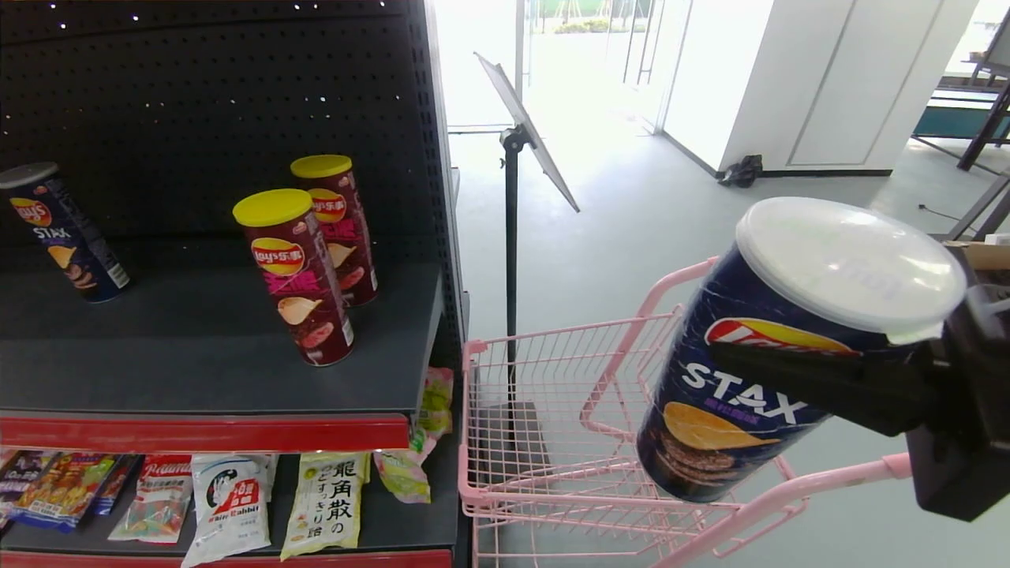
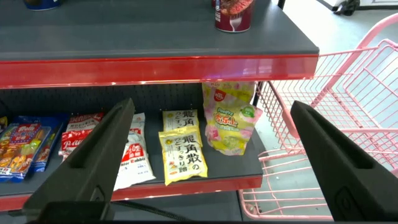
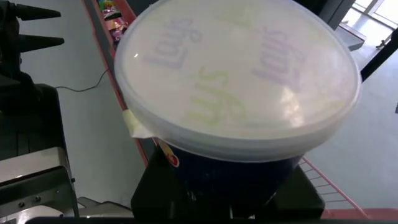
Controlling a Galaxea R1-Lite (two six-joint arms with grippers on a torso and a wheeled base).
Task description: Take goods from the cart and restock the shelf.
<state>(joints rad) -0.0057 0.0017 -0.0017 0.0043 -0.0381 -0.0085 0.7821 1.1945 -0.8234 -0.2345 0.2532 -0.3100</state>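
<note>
Can of crisps (image 1: 714,442), dark blue with a pale plastic lid, clamped between the jaws of the right gripper (image 1: 821,383). The jaws close on its upper body just under the lid, one black finger lying across the printed front. The can hangs tilted in the air, lid up and leaning away from the shelf, base lower and nearer to it. From the right wrist, the lid (image 3: 236,81) sits directly above the jaws

Below these jaws and towards the shelf stands the pink wire cart (image 1: 572,329), its handle bar passing under the can's base. Past the cart, further from the jaws, is the dark shelf (image 1: 197,347) with a red front edge. On its top board stand two maroon cans (image 1: 296,276) with yellow lids, one behind the other, and well apart from them a second blue can (image 1: 67,233) at the far end

Left gripper (image 2: 211,155) has its jaws spread wide and grips nothing. Beyond the gap between them lie snack packets (image 2: 183,149) on the lower board, under the red edge, with the cart (image 2: 367,81) off to one side of the jaws

Behind the cart rises a thin black sign stand (image 1: 511,237)
</note>
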